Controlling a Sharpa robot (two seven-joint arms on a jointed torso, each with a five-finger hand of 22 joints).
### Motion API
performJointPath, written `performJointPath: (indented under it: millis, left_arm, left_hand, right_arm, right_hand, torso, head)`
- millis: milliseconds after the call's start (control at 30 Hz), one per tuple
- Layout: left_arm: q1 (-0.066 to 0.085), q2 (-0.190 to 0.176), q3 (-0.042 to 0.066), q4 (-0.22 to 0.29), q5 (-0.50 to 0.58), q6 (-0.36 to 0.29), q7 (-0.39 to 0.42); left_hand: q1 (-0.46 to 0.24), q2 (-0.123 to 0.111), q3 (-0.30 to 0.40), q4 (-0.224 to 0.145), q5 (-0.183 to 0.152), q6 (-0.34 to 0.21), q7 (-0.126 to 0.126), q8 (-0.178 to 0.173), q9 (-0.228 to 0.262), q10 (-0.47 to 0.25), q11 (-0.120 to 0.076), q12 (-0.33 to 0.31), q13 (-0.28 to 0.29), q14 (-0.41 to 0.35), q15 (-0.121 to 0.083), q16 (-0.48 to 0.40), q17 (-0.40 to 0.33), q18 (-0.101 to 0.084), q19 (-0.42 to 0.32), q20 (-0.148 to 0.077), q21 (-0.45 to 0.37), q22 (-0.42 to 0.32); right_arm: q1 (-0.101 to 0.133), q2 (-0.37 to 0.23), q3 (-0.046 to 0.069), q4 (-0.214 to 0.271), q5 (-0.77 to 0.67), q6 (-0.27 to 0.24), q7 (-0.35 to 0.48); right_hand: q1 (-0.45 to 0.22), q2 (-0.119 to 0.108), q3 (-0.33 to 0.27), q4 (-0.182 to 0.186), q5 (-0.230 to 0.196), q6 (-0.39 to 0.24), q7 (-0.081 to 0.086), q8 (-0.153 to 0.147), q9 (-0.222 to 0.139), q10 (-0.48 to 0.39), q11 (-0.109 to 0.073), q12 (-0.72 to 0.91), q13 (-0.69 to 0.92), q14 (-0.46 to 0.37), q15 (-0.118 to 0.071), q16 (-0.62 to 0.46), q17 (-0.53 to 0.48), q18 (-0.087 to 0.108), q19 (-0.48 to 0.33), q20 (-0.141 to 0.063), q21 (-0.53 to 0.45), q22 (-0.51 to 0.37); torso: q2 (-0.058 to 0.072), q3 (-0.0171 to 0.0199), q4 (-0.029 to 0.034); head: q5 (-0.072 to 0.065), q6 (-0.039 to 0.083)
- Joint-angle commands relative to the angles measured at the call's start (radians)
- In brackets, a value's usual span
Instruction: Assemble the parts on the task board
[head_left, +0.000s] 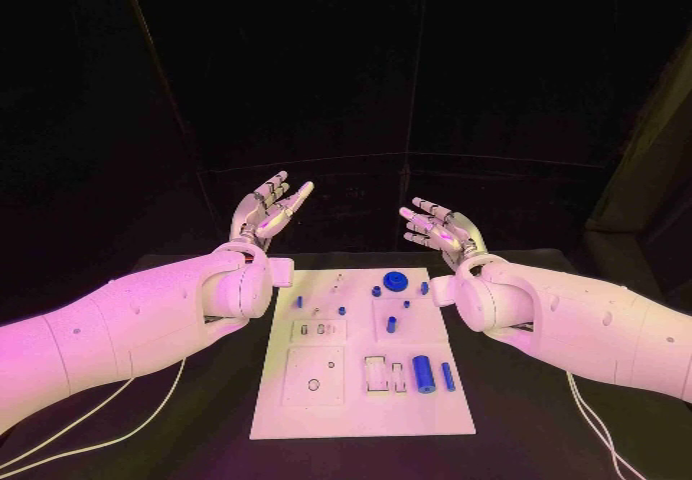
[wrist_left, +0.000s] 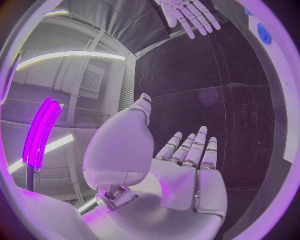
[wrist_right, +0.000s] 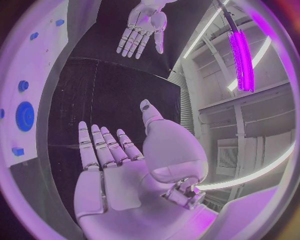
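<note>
The task board (head_left: 361, 400) is a white rectangular plate lying flat at the middle of the black bench (head_left: 577, 440), long axis running from near edge to far edge. Small blue parts (head_left: 423, 373) sit on it. Beyond its far corners, the left hand (head_left: 270, 212) and right hand (head_left: 440, 230) hover, fingers spread, holding nothing.

Black table (head_left: 173, 420), white task board (head_left: 361, 415) lying flat at its middle
</note>
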Motion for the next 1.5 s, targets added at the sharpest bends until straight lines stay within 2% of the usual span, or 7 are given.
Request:
performJointPath:
  millis: [33,267,333,500,900,1067,1500]
  left_arm:
    - [0.006,0.005,-0.001,-0.01,0.025,0.095,0.067]
    - [0.006,0.005,-0.001,-0.01,0.025,0.095,0.067]
    - [0.006,-0.007,-0.001,-0.033,0.032,0.13,0.051]
    - [0.006,-0.02,-0.001,-0.015,0.031,0.14,0.07]
    - [0.006,-0.103,-0.001,0.09,-0.012,0.168,0.085]
    - [0.005,-0.146,-0.002,0.149,-0.061,0.189,0.076]
    - [0.002,-0.194,-0.003,0.241,-0.087,0.259,0.077]
  left_hand:
    - [0.015,0.002,0.002,0.005,0.007,0.007,0.122,0.005,0.001,0.002,0.01,0.007,0.001,0.009,0.002,0.005,0.001,0.014,0.001,0.007,0.004,0.001]
    - [0.028,0.016,0.014,0.001,0.006,0.029,0.142,0.01,0.004,0.102,0.033,0.026,0.014,0.054,0.007,0.018,0.009,0.016,0.005,0.007,0.006,0.003]
    - [0.039,0.029,0.02,-0.003,0.006,0.062,0.15,0.016,0.008,0.187,0.046,0.047,0.023,0.113,0.017,0.038,0.019,0.01,0.023,0.008,0.013,0.007]
    - [0.058,0.058,0.026,-0.021,0.006,0.181,0.154,0.043,0.022,0.357,0.046,0.096,0.038,0.245,0.017,0.086,0.038,0.006,0.095,0.007,0.04,0.022]
    - [0.112,0.103,0.007,-0.124,0.005,0.595,0.113,0.126,0.053,0.685,-0.018,0.183,0.04,0.532,-0.067,0.188,0.062,0.085,0.568,-0.003,0.237,0.114]
    - [0.144,0.109,0.017,-0.175,0.006,0.64,0.101,0.122,0.045,0.733,-0.031,0.174,0.035,0.579,-0.082,0.186,0.057,0.085,0.624,-0.014,0.257,0.116]
    - [0.128,0.081,-0.011,-0.213,0.005,0.654,0.095,0.095,0.034,0.753,-0.036,0.141,0.034,0.609,-0.087,0.168,0.045,0.083,0.652,-0.023,0.256,0.108]
  right_arm:
    - [0.01,0.013,-0.002,-0.031,-0.085,0.179,-0.053]
    - [0.018,0.026,-0.003,-0.059,-0.104,0.224,-0.066]
    - [0.018,0.005,-0.002,-0.104,-0.448,0.128,-0.075]
    - [0.023,0.0,-0.002,-0.106,-0.553,0.117,-0.084]
    - [0.068,-0.007,-0.001,-0.104,-0.852,0.121,-0.136]
    - [0.087,-0.006,-0.001,-0.091,-1.02,0.156,-0.192]
    - [0.109,0.021,0.0,-0.067,-1.399,0.268,-0.397]
  right_hand:
    - [0.14,0.009,0.022,-0.114,-0.02,0.252,0.132,0.04,0.022,0.367,-0.014,0.066,0.025,0.351,-0.026,0.063,0.021,0.058,0.236,0.006,0.055,0.025]
    - [0.149,0.017,0.052,-0.175,0.012,0.54,0.095,0.08,0.032,0.539,-0.064,0.1,0.017,0.554,-0.088,0.099,0.018,0.084,0.391,-0.03,0.12,0.037]
    - [0.14,0.02,0.069,-0.202,0.008,0.575,0.083,0.072,0.028,0.581,-0.078,0.087,0.017,0.61,-0.106,0.093,0.017,0.083,0.433,-0.048,0.132,0.035]
    - [0.13,0.018,0.096,-0.229,0.002,0.619,0.062,0.065,0.029,0.651,-0.102,0.077,0.018,0.692,-0.137,0.092,0.018,0.084,0.503,-0.079,0.16,0.039]
    - [0.156,-0.039,0.162,-0.228,0.006,0.687,0.031,0.046,0.03,0.757,-0.142,0.038,0.02,0.901,-0.198,0.122,0.048,0.083,0.652,-0.149,0.253,0.071]
    - [0.165,-0.069,0.171,-0.227,0.007,0.715,0.009,0.041,0.03,0.808,-0.169,0.033,0.023,1.011,-0.242,0.269,0.128,0.079,0.764,-0.204,0.368,0.129]
    - [0.097,-0.111,0.228,-0.224,-0.004,0.697,-0.007,0.032,0.03,0.883,-0.195,0.019,0.035,1.002,-0.266,0.812,0.491,0.077,0.83,-0.226,0.607,0.27]
  torso:
    - [0.0,0.0,0.0001]
    - [0.0,0.0,0.0001]
    - [0.003,0.0001,0.0009]
    - [0.013,0.0018,0.0004]
    - [0.056,0.0048,-0.0033]
    - [0.079,0.0028,0.0009]
    - [0.134,-0.0036,0.0216]
  head:
    - [0.0,0.0]
    - [0.0,0.0]
    - [0.006,-0.009]
    - [0.007,-0.005]
    - [0.002,0.014]
    - [-0.002,0.024]
    - [-0.005,0.038]
